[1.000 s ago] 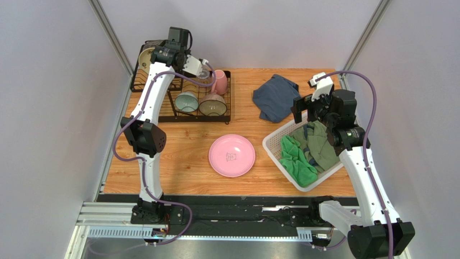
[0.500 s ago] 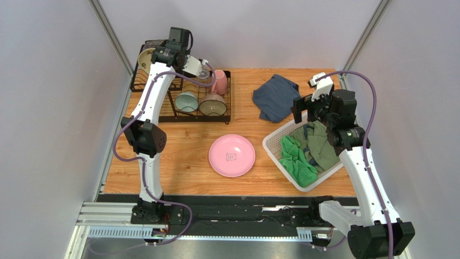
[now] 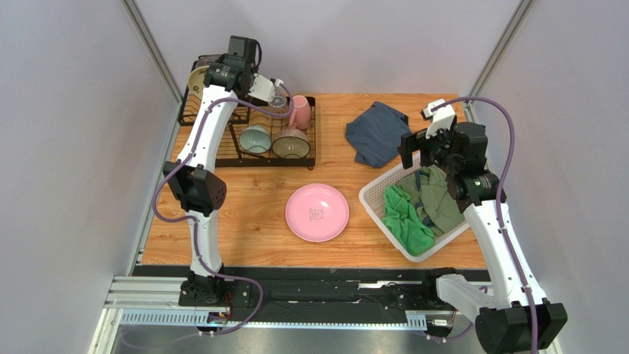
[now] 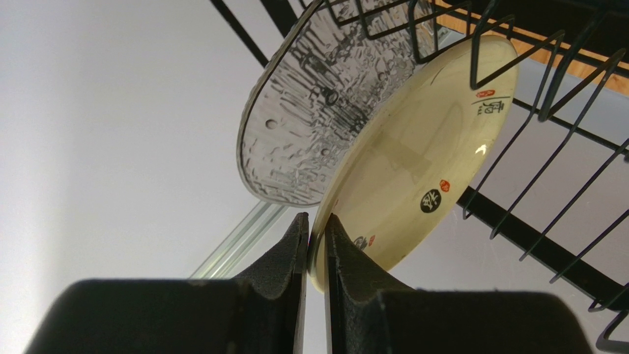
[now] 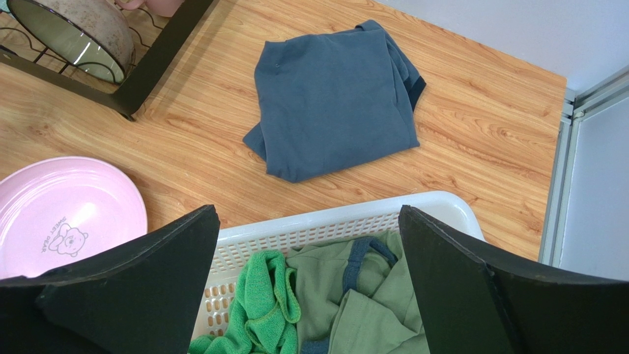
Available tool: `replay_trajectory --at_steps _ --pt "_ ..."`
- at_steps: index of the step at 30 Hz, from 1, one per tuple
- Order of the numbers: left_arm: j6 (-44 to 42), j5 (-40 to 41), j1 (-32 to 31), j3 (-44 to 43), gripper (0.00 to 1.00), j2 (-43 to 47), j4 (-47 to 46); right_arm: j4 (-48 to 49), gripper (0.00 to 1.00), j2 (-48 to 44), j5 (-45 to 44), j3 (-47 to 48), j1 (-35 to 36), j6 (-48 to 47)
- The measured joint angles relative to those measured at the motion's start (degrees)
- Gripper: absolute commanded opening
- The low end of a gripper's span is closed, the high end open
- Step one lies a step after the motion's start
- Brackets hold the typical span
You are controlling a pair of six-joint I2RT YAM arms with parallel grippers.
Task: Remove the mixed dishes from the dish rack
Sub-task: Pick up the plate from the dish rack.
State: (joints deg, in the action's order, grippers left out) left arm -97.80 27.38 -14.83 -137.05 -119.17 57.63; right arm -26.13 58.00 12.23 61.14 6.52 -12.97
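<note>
At the dish rack's (image 4: 517, 230) far left end, the left gripper (image 4: 316, 243) is clamped on the cream plate's (image 4: 421, 147) rim. The plate stands in the rack wires against a clear textured glass (image 4: 310, 110). The left arm (image 3: 209, 125) is extended over the rack. The right gripper (image 5: 308, 214), well right of the rack, is spread wide.

Under the right gripper (image 5: 308, 214), just below its spread fingers, sits a white lattice basket (image 5: 332, 225). A bright green cloth (image 5: 255, 310) lies inside toward the left finger, touching an olive-green garment (image 5: 369, 302) toward the right. Ahead of the gripper, past the basket's far rim, a folded blue garment (image 5: 336, 96) lies flat on the wooden table (image 5: 480, 125).
</note>
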Motion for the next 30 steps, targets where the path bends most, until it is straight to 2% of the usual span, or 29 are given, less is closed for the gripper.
replay_trajectory --at_steps 10,16,25,30 --pt "3.8 -4.7 0.3 0.0 0.0 5.1 -1.1 -0.2 1.0 0.0 0.3 0.0 0.0 0.0" --pt "9.0 -8.7 0.0 0.0 0.0 9.1 -1.2 -0.2 0.99 0.0 0.4 0.1 0.0 0.0" --pt "23.2 -15.7 -2.1 0.0 0.0 18.3 1.4 -0.2 0.99 0.1 0.8 0.1 0.0 0.0" --pt "34.1 -23.1 -3.2 2.4 0.0 24.4 3.7 -0.3 0.99 0.3 0.9 0.1 0.0 0.0"
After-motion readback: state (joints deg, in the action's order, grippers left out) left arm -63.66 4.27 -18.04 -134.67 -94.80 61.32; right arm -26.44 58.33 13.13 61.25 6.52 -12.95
